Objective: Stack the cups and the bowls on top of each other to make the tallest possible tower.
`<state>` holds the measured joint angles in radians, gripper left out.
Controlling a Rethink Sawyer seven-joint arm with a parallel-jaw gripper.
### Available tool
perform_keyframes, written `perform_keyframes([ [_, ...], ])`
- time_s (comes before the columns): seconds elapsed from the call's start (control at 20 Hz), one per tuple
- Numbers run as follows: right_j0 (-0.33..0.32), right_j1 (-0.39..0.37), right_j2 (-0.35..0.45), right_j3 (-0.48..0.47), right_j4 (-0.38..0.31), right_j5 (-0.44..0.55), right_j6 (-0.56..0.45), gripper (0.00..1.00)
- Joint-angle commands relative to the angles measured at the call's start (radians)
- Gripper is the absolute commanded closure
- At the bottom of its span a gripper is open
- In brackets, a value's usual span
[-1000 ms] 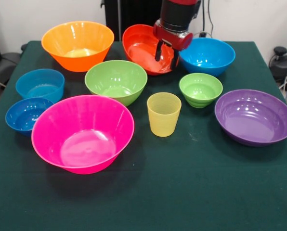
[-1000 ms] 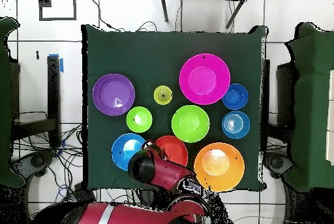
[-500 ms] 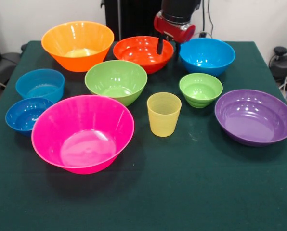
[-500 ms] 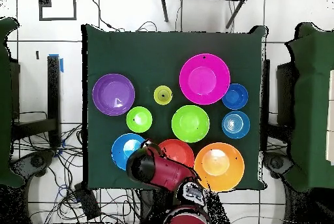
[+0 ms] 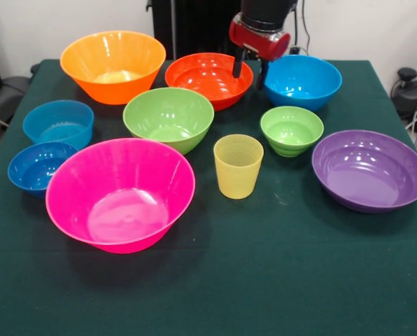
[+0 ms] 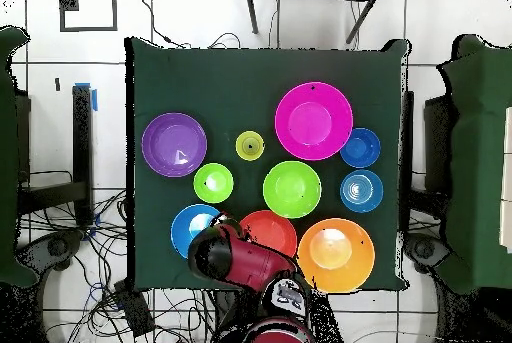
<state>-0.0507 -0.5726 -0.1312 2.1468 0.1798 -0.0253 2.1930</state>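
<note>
My gripper (image 5: 250, 71) is open above the right rim of the red-orange bowl (image 5: 205, 77), one finger over its inside and one over the gap to the large blue bowl (image 5: 301, 81). The red-orange bowl sits flat on the table and shows in the overhead view (image 6: 272, 229). The yellow cup (image 5: 238, 166) stands upright at mid-table, between the medium green bowl (image 5: 168, 117) and the small green bowl (image 5: 291, 130). The pink bowl (image 5: 120, 194), orange bowl (image 5: 112, 65) and purple bowl (image 5: 369, 170) stand apart. Nothing is stacked.
A light-blue straight-sided bowl (image 5: 58, 123) and a darker blue bowl (image 5: 39, 166) sit near the table's left edge. The green tablecloth (image 5: 264, 280) is bare along the near side. My arm's head (image 6: 215, 252) overlaps the large blue bowl in the overhead view.
A second ago my gripper held the red-orange bowl tilted by its rim. The bowl now lies flat, released, and my gripper has risen and shifted slightly right.
</note>
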Motion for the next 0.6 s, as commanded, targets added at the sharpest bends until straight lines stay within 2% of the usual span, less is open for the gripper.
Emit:
perform_keyframes([
  [0.05, 0.004, 0.096, 0.089, -0.09, 0.008, -0.041, 0.134, 0.0],
  [0.6, 0.037, 0.142, 0.069, -0.094, 0.016, -0.09, 0.149, 0.0],
])
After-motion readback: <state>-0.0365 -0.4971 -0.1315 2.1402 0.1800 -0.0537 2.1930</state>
